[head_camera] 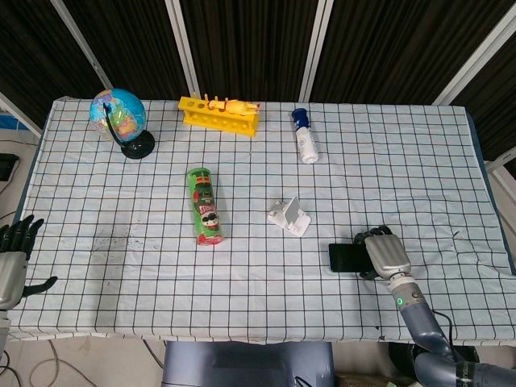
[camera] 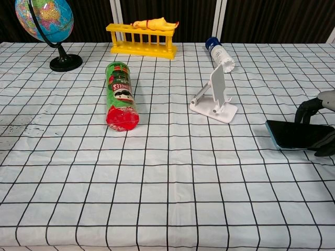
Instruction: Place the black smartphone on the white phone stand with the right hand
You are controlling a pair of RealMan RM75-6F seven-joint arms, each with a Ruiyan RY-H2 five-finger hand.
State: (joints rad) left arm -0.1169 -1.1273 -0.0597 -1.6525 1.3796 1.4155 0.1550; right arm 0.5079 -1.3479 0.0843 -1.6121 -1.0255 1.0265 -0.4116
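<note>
My right robot hand is curled over the phone at the right front of the tabletop, fingers on the far long edge and thumb on the near one, so it pinches the phone across its width. In chest view the phone looks tilted, one end a bit off the cloth, but I cannot tell if it is fully lifted. The stand is near, to the left and a bit further back, w/ nothing between.

What can go wrong, in my judgement:
- The grip is only on the thin edges, and most of the phone sticks out past my fingers. If I lift quick or turn the wrist, the free end can swing down and the phone slips out.
- The cloth has wrinkles near my hand; dragging instead of lifting can catch a fold and pull the phone askew.
- The stand is light plastic and not fixed. If I come too low or push sideways, the phone edge hits the lip or the back plate and the stand slides or tips.
- The phone must lean on the back plate w/ its lower edge in the lip. Wrong angle at release, and it falls flat.

My left robot hand is at the table's left edge, fingers apart, holding nothing.
</note>
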